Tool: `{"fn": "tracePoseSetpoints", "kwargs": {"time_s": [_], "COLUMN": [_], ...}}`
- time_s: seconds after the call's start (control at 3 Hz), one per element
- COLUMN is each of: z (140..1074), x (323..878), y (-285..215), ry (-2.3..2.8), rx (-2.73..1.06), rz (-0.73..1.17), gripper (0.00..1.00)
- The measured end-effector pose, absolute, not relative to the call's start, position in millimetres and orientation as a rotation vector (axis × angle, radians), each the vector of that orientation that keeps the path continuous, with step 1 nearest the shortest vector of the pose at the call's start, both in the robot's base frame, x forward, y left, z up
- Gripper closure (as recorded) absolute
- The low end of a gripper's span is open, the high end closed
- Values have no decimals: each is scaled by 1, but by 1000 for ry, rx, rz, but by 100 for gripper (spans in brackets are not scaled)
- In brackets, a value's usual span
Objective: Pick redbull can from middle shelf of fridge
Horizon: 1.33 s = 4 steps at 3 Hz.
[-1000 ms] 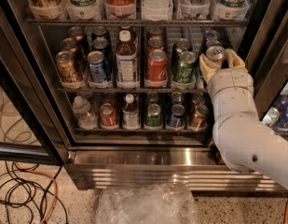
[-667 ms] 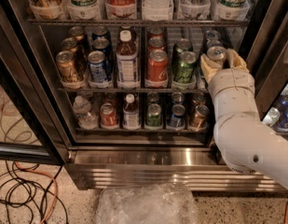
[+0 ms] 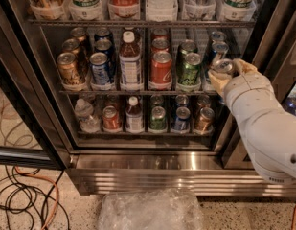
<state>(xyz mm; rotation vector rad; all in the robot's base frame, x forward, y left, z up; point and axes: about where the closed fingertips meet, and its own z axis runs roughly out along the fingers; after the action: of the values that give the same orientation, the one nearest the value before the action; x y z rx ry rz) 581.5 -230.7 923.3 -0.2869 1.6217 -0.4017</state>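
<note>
The fridge point(image 3: 138, 164) stands open before me. Its middle shelf point(image 3: 138, 93) holds rows of cans and one bottle. At the shelf's right end my white gripper point(image 3: 226, 74) is shut on the front redbull can point(image 3: 223, 66), whose silver top shows between the fingers point(image 3: 215, 82). Two more slim blue-and-silver cans point(image 3: 218, 49) stand in the row behind it. The can's lower body is hidden by the hand.
A green can point(image 3: 190, 69) stands just left of the held can, then a red can point(image 3: 161, 70), a bottle point(image 3: 130, 61) and a wide blue can point(image 3: 100, 68). The dark door frame point(image 3: 269, 37) is close on the right. Cables point(image 3: 23, 195) and a plastic bag point(image 3: 150, 210) lie on the floor.
The gripper and the can in it have shifted slightly down and out from the shelf front. Everything else is as it was.
</note>
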Motion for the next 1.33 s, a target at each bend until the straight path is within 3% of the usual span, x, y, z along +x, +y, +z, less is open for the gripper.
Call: {"fn": "tracePoseSetpoints", "kwargs": {"time_s": [0.33, 1.0, 1.33], "z": [932, 862, 864], "x": [569, 545, 545], "y": [-219, -198, -198], "ry": [1680, 1841, 1839], "rx": [-477, -665, -664], "rz": [-441, -239, -238], "gripper": [100, 100, 100]}}
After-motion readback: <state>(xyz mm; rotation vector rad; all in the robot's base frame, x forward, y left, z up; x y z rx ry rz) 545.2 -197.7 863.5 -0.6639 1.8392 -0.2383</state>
